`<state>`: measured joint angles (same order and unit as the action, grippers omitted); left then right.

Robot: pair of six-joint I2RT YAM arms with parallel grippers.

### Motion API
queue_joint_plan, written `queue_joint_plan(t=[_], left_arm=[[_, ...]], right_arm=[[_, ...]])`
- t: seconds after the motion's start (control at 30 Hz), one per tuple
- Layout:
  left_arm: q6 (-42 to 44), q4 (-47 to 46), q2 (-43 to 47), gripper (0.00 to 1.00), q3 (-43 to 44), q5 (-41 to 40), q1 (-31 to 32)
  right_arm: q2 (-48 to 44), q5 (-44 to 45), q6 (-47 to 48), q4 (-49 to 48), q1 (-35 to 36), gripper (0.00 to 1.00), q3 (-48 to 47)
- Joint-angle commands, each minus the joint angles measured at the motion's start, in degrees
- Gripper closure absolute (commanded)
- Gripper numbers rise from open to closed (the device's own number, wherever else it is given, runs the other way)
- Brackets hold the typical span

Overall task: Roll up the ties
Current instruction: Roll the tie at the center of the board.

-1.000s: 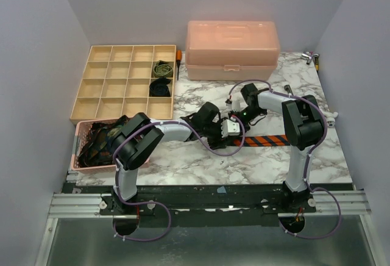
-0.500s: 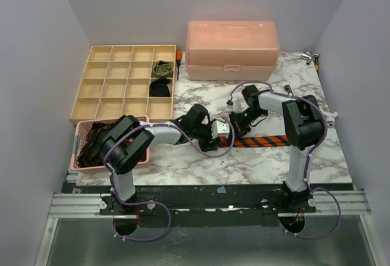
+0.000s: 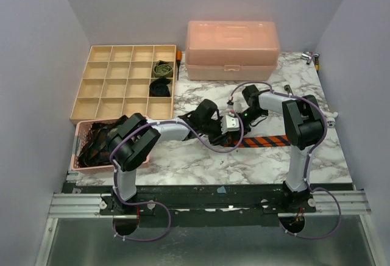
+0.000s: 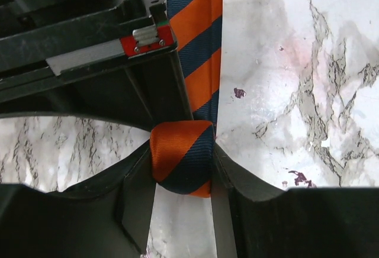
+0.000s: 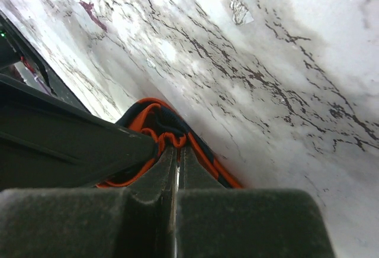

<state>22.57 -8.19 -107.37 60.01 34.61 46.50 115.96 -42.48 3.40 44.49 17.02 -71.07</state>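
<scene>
An orange-and-navy striped tie (image 3: 268,140) lies flat on the marble table, running right from both grippers. Its near end is wound into a small roll (image 4: 182,158). My left gripper (image 4: 182,151) is closed on this roll, one finger pressed against each side. In the top view the left gripper (image 3: 229,127) sits just left of the right gripper (image 3: 239,121). My right gripper (image 5: 177,148) is shut, its tips pinching the fabric fold at the roll's core (image 5: 169,135). The tie's flat length (image 4: 198,39) runs away past the right gripper's black body (image 4: 89,45).
A wooden compartment tray (image 3: 109,89) at the back left holds a rolled olive tie (image 3: 162,68) and a rolled black tie (image 3: 160,87). A pink basket (image 3: 81,159) of dark ties (image 3: 97,141) stands at the left edge. A pink lidded box (image 3: 231,49) stands at the back.
My left gripper drew left off the tie, then came back right, and its jaws narrowed onto the roll. The right gripper stayed shut in place.
</scene>
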Motion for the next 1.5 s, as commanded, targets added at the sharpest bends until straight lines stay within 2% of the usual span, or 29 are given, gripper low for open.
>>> queue_joint_plan(t=[0.0,0.37,0.47,0.53,0.67,1.03,1.3,1.47], left_arm=[[0.3,3.0,-4.2,0.61,3.8,-0.8,1.2],[7.0,12.1,-8.1,0.59,3.6,-10.1,1.3],[8.7,13.6,-8.6,0.6,3.4,-11.3,1.4],[9.3,14.8,-8.7,0.6,3.3,-12.0,1.3],[10.6,16.1,-8.6,0.6,3.1,-12.5,1.3],[10.3,16.9,-8.0,0.6,3.4,-11.7,1.3],[10.8,17.2,-7.7,0.6,3.3,-11.4,1.3],[10.6,17.5,-7.3,0.58,3.5,-10.8,1.3]], right_arm=[[2.3,2.9,0.4,-3.9,-0.1,1.0,1.0],[-1.2,-2.0,-0.5,-3.7,-0.1,0.99,2.3],[-1.6,-3.0,-0.7,-2.9,-0.2,0.93,1.9],[-1.7,-2.8,-0.2,-1.2,-0.6,0.84,1.1],[-3.0,-3.9,2.9,4.7,-2.7,0.72,-1.0],[-8.2,-8.4,4.6,8.4,-2.9,0.53,-1.9],[-9.0,-12.7,5.6,10.0,-2.9,0.47,-3.2],[-6.2,-8.5,4.1,7.7,-2.9,0.49,-2.3]])
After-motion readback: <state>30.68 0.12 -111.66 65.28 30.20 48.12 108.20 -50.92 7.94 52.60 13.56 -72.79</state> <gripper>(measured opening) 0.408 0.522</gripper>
